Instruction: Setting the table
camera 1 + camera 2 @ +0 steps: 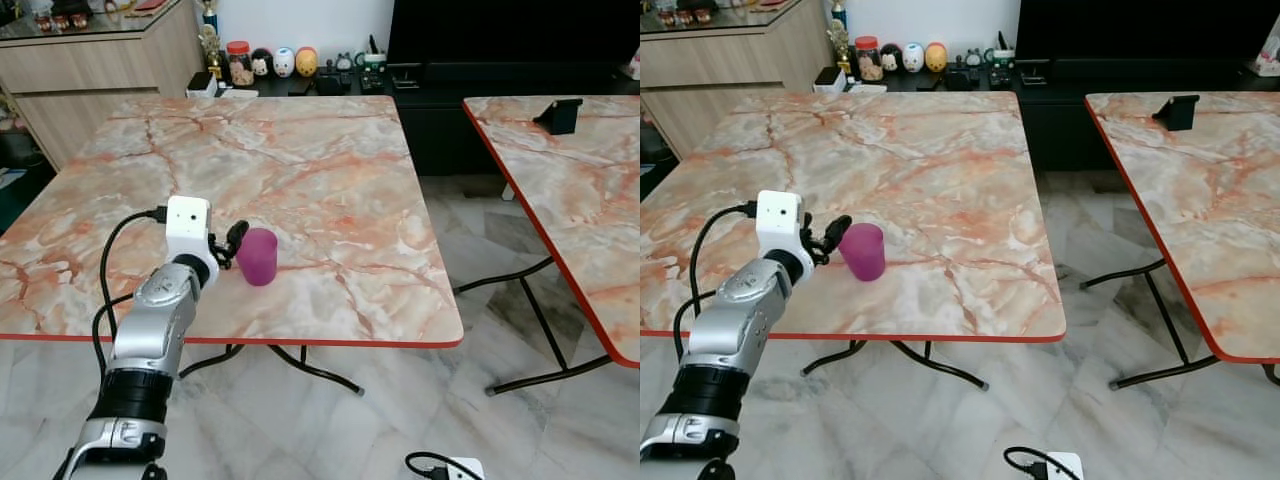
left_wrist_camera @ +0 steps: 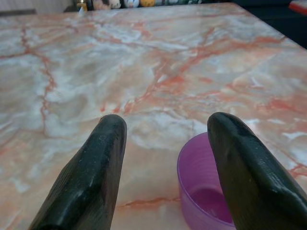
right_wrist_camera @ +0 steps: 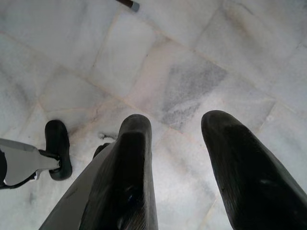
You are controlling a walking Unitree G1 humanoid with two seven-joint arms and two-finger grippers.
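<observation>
A small purple cup (image 1: pixel 258 256) stands upright on the marble table (image 1: pixel 300 160), near its front edge. My left gripper (image 1: pixel 232 243) is open just to the left of the cup, a little higher than its rim. In the left wrist view the cup (image 2: pixel 204 199) sits low, partly behind one black finger (image 2: pixel 249 177), and the gap between the fingers holds bare table and part of the cup's rim. My right gripper (image 3: pixel 175 129) hangs open over the tiled floor.
A second marble table (image 1: pixel 570 180) stands to the right with a black stand (image 1: pixel 559 115) on it. A narrow floor gap separates the two tables. A dark low cabinet (image 1: pixel 330 85) with jars and figurines runs along the back. A wooden sideboard (image 1: pixel 90 70) is at back left.
</observation>
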